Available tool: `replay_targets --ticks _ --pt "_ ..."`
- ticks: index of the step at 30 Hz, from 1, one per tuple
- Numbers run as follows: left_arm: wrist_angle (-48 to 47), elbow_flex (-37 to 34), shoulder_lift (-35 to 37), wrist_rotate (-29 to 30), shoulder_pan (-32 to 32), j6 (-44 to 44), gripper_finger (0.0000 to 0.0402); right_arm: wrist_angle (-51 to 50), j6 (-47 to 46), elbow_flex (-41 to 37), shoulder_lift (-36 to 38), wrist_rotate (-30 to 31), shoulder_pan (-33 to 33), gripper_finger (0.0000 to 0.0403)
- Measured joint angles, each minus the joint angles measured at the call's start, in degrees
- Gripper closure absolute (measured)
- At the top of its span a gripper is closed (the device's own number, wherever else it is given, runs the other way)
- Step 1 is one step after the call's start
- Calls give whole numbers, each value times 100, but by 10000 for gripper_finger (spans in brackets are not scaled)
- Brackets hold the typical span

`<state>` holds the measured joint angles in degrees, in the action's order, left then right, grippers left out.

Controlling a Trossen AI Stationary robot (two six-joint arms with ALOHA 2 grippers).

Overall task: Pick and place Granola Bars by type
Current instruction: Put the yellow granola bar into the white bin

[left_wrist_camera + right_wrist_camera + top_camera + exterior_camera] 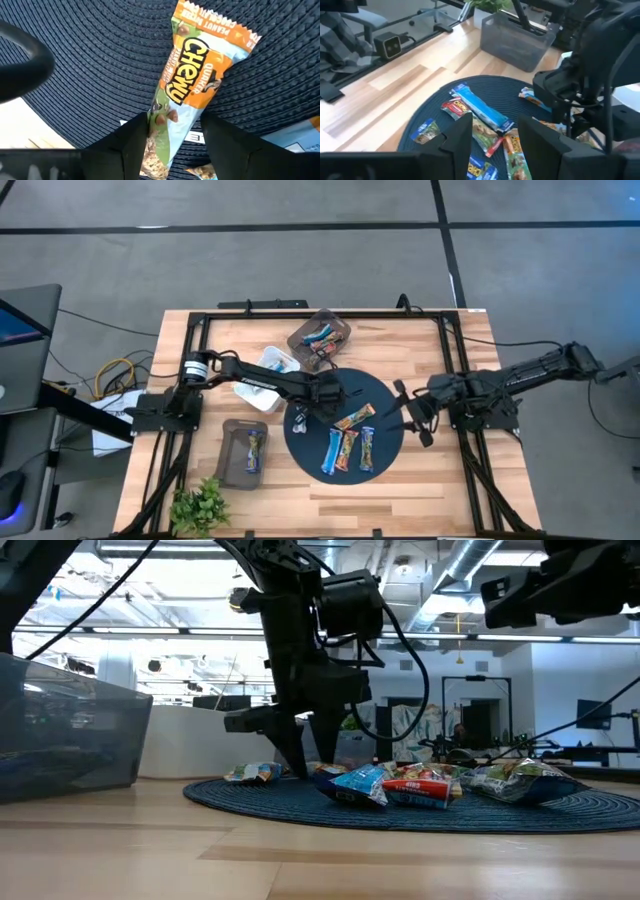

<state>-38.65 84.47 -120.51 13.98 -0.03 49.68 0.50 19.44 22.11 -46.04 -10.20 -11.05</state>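
An orange and pale-blue granola bar (192, 80) lies lengthwise between my left gripper's (175, 120) fingers, over the left part of the round dark-blue mat (385, 395). In the high view that gripper (303, 412) points down at the mat, part open around the bar. Several more bars (350, 448) lie side by side on the mat's near part, in blue, orange and red wrappers (480, 112). My right gripper (408, 415) hovers open above the mat's right edge and touches nothing. My left gripper straddles the granola bar near one end (165, 122), one finger on each long side, coming from above and pointing down. The bar runs on past the fingertips, and its far end (255, 772) sits low at the mat. The bar is not lifted yet.
A grey tray (228, 455) with one bar stands near the table's left near corner, beside a small plant (200, 505). A tray with bars (322, 335) and a white tray (277, 360) stand beyond the mat. Bare wood shows along the near edge.
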Motion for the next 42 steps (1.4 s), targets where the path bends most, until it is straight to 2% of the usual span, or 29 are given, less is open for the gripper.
replay_targets --ticks 6,13,17,22,26,30,36,40,42 --pt "-2 -4 -2 -4 0 -40 229 -2 51 0 0 4 212 262" --pt "5 -13 -16 65 0 -104 298 -1 50 2 -13 1 302 270" --pt "7 -21 -26 390 -13 -268 331 -2 49 0 -13 -2 302 270" --pt "-220 184 -57 650 -129 -580 342 -3 49 1 -13 -7 302 269" --pt "-578 713 -57 706 -261 -1066 344 -3 49 2 -13 -9 302 270" --pt "-1358 1472 -55 859 -373 -1787 345 -3 8 2 -13 -9 302 270" --pt "-3659 2681 -36 1263 -350 -3766 345 -8 -142 2 -13 -9 301 270" --pt "-5168 2994 -22 1354 -161 -5350 345 -9 -148 2 -13 -9 300 269" --pt "-5149 2898 0 1350 -33 -5717 345 -9 -148 2 -13 -9 298 269"
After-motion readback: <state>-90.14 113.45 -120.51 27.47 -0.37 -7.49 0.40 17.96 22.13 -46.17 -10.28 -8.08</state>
